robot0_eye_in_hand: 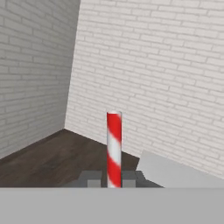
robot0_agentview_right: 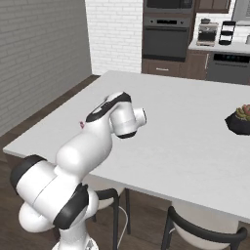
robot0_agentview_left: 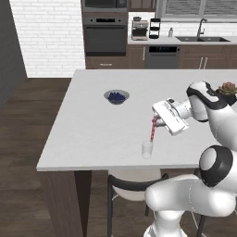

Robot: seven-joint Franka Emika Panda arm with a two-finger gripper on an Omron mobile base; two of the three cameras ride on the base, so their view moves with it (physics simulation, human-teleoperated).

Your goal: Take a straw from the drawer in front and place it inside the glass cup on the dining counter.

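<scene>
1. Here the straw [robot0_agentview_left: 153, 128] is pinched between the pressed-together fingers of the gripper [robot0_agentview_left: 156, 121], so it can be carried upright.
2. It is held hanging just above the glass cup [robot0_agentview_left: 147, 149], which stands directly below the gripper on the dining counter [robot0_agentview_left: 92, 134], seemingly for a straight drop.

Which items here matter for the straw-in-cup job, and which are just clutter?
Job:
- straw, held by the gripper, above the cup
- glass cup
- dining counter

Lying about:
- bowl of blue berries
- potted plant
- stool
</scene>
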